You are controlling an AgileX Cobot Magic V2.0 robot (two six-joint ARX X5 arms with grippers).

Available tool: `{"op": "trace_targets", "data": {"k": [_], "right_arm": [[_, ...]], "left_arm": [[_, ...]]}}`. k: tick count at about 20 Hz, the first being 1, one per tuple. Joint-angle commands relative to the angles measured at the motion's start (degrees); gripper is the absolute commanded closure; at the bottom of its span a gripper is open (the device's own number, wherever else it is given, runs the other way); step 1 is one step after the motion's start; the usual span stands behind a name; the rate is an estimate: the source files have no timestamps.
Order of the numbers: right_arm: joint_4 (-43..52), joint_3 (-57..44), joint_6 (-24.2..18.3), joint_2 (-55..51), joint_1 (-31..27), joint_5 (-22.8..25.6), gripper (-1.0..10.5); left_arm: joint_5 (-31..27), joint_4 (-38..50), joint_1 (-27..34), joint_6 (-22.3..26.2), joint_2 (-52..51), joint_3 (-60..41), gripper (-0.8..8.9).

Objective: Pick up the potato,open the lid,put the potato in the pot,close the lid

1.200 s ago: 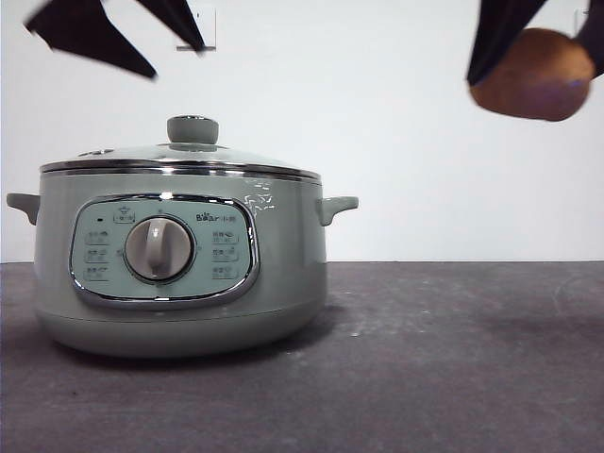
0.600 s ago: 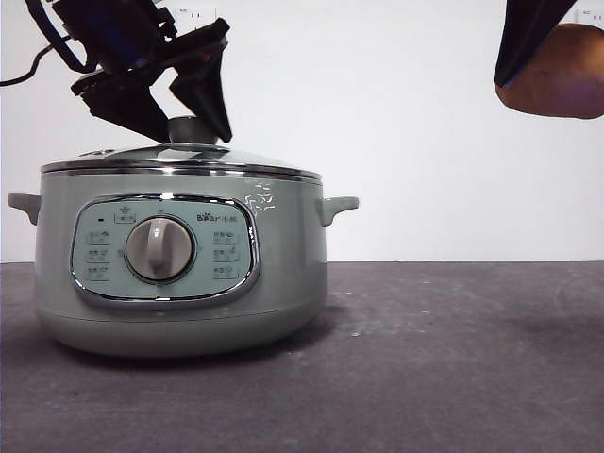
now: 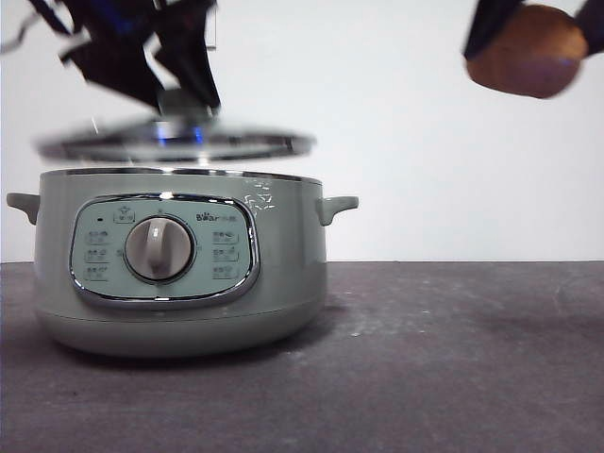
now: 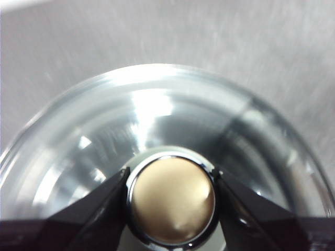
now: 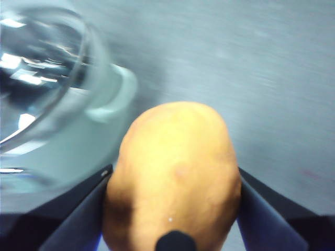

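- Nearest to us in the front view, the dark tabletop (image 3: pixel 444 368) carries the pot (image 3: pixel 179 264), which stands upright at the left with its control panel and grey dial (image 3: pixel 159 248) facing us.
- Just above the pot's chrome rim we see the lid (image 3: pixel 175 146), blurred, roughly level and clear of the pot, with a gap of pale wall visible between them.
- The left gripper (image 3: pixel 179 94) comes down from the top left corner onto the lid; in the left wrist view we see this gripper (image 4: pixel 171 201) with its two black jaws clamped on either side of the lid's round knob (image 4: pixel 172 201), the domed lid surface (image 4: pixel 157 115) spreading around it.
- High at the right, well apart from the pot, the potato (image 3: pixel 527 52) hangs in the air in the right gripper (image 3: pixel 528 38).
- In the right wrist view the right gripper (image 5: pixel 172 204) is closed on the potato (image 5: pixel 175 178), one jaw pressed to each flank; beyond it we see the lid's edge (image 5: pixel 47 68) and one of the pot's side handles (image 5: pixel 112 97).
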Motion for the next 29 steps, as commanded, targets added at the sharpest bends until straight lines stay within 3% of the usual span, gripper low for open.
{"op": "trace_targets", "data": {"k": [1,4,11,14,17,21,29], "right_arm": [[4.50,0.09,-0.28,0.66,0.09,-6.80,9.6],[8.37,2.43,-0.26,4.57,0.50,-13.49,9.6],[6.84,20.65,-4.31,24.79,5.99,-16.26,9.6],[5.57,30.29,-7.28,35.12,8.33,-16.09,9.6],[3.34,39.85,-10.01,45.75,9.66,-15.41,9.6],[-0.79,49.81,-14.80,58.47,11.34,-11.15,9.6],[-1.55,51.52,-17.27,68.63,12.52,-9.70,9.4]], "left_arm": [[-0.17,1.99,-0.02,0.28,-5.64,3.34,8.21],[-2.38,-0.17,-0.02,0.31,-13.29,4.63,8.21],[-11.43,-8.81,0.00,0.72,-30.32,4.70,8.22],[-15.28,-12.72,-0.02,0.68,-36.24,4.70,8.21],[-15.54,-15.30,0.00,0.28,-40.54,4.70,8.22],[-15.54,-18.08,0.00,0.02,-42.36,4.70,8.21],[-15.54,-19.28,0.00,0.04,-42.27,4.70,8.22]]}}
